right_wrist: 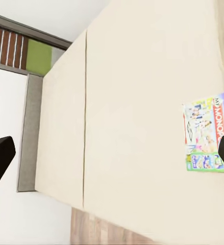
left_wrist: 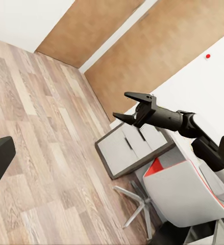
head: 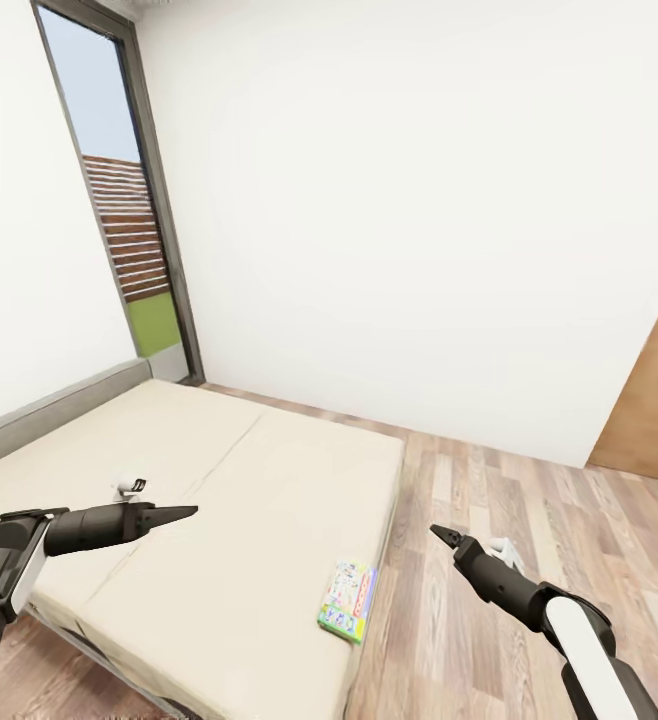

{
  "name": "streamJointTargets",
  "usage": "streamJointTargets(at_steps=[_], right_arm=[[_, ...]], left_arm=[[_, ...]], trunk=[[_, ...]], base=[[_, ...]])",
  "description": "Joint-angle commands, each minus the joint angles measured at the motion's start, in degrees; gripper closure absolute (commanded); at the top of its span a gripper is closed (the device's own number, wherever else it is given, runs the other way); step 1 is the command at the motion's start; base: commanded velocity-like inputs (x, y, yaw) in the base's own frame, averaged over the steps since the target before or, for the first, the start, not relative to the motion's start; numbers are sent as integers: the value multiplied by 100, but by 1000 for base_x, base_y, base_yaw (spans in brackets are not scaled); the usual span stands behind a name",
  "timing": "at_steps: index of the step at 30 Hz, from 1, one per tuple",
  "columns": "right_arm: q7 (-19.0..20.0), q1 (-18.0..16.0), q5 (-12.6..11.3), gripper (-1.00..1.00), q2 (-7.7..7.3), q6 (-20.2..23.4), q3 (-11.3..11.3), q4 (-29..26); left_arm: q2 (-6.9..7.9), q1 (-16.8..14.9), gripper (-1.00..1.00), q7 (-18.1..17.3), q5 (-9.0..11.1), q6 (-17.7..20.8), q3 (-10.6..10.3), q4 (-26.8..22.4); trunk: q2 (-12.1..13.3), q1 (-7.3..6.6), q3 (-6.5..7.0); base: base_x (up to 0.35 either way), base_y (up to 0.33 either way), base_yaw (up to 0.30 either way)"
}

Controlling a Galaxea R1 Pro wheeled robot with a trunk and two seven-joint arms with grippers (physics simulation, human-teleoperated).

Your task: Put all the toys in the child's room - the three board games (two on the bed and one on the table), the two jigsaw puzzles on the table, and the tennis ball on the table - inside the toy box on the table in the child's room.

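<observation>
I see one white-green board game (head: 348, 600) flat near the bed (head: 219, 480) corner. Left hand (head: 184, 514) state unclear; right hand (head: 443, 535) spread apart, empty, over floor (head: 529, 500).

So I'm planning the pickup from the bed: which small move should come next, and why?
Probably lower the right hand toward the white-green board game lying flat near the corner of the bed. That hand hangs open over the floor just beside it, nearer than the left hand, and holds nothing.
</observation>
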Motion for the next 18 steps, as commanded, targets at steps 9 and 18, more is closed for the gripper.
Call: streamJointTargets(at_steps=[9, 18], right_arm=[[-14, -3, -30, -100, -4, 31, -3, -6], [-18, -8, -31, -100, -7, 30, 1, -6]], left_arm=[[0, -6, -100, -22, -2, 61, -2, 1], [0, -4, -100, -22, -2, 61, -9, 1]], trunk=[[-13, 4, -14], [-13, 4, -14]], base=[[0, -2, 259], [0, 0, 59]])
